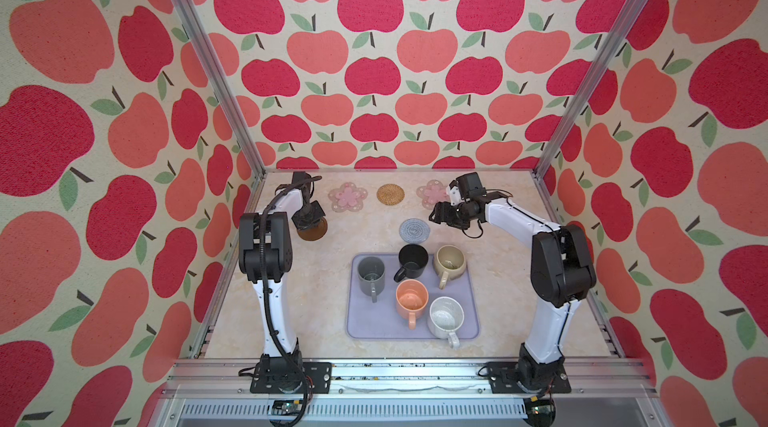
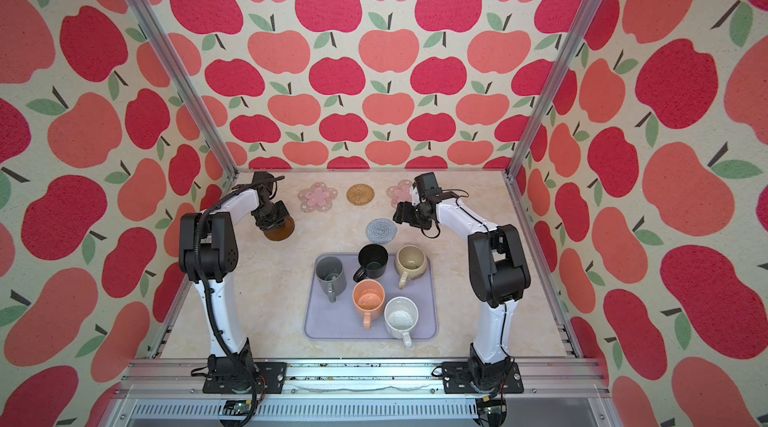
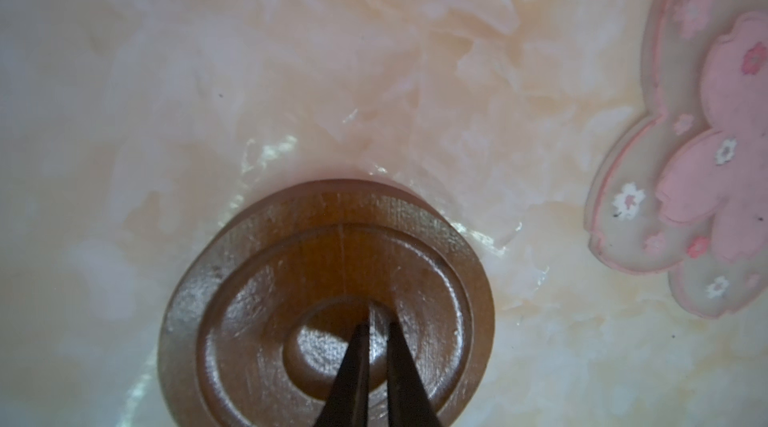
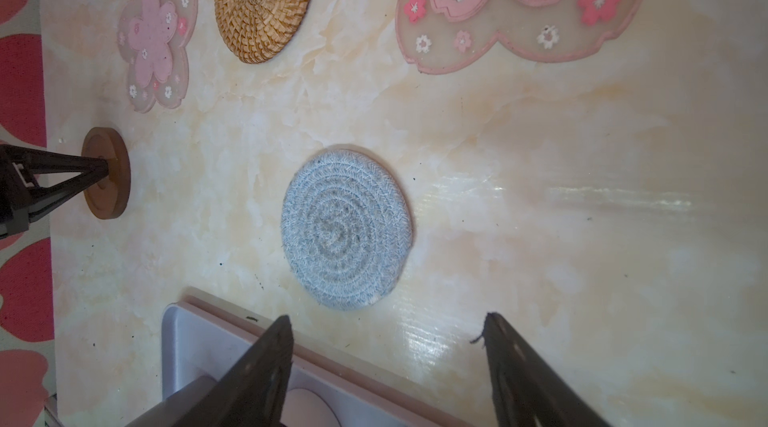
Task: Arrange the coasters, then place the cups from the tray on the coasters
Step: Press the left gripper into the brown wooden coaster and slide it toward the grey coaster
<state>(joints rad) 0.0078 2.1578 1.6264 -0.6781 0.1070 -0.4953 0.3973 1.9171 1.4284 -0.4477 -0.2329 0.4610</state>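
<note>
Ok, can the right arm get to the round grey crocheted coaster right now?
Probably yes: its open, empty fingers hover close, and the grey crocheted coaster lies bare, apart from the lavender tray.

The tabletop (image 4: 540,238) looks glossy, the rattan coaster (image 4: 264,1) rough and woven.

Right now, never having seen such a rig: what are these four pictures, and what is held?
Two white-and-black robot arms with pincer grippers stand at a marble-patterned table. Both top views look down from above; each wrist view looks along one arm's gripper. On the lavender rectangular tray stand five mugs: tall grey, black, rounded beige, peach-orange, speckled white. Beyond it lie two pink flower-shaped mats, a tan woven rattan round and a grey crocheted round. The left gripper, shut, rests its tips on the dark brown disc. The right gripper hangs open, empty.
</note>
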